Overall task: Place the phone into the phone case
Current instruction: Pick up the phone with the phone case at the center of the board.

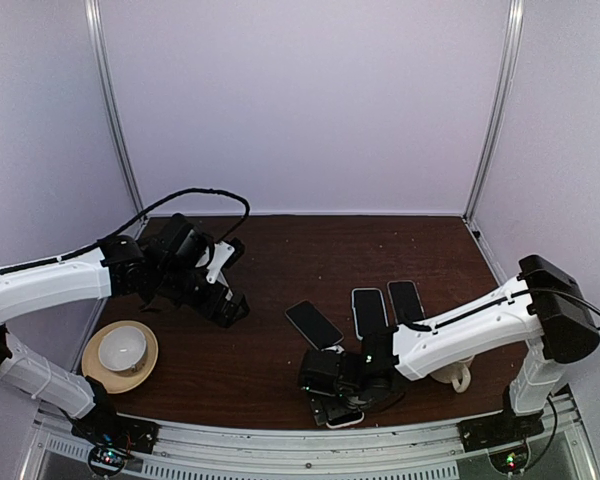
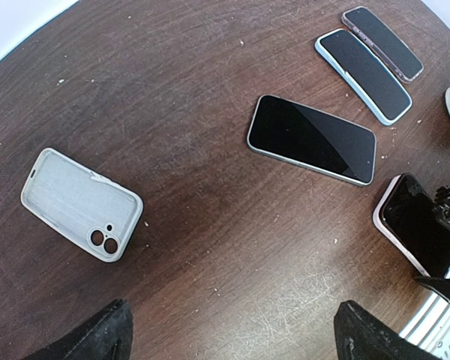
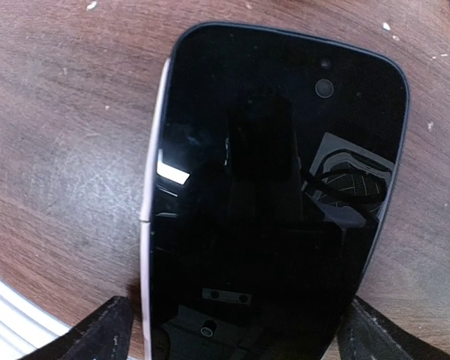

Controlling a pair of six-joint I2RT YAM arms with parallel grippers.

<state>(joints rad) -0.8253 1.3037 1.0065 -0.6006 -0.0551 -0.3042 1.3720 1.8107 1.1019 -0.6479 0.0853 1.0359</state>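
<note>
Pink-white plastic of the phone case [image 3: 144, 255] shows along one side of the dark phone [image 3: 277, 187], so the phone seems to lie in its shell, perhaps not fully seated. It rests on the tabletop [image 1: 280, 250] nearer the arms than the bare phone [image 1: 313, 324]. The right claw [image 3: 244, 334] hangs spread wide over it, gripping nothing, probably placed to press. The left claw [image 2: 232, 337], also open and empty, hovers left of the bare phone above a spare pale grey case [image 2: 81, 202].

A robot lab booth: plain white walls [image 1: 310, 100] on metal posts [image 1: 115, 110] enclose a wooden counter [image 1: 280, 270], with two robot arms [image 1: 470, 330] bolted at six o'clock.
</note>
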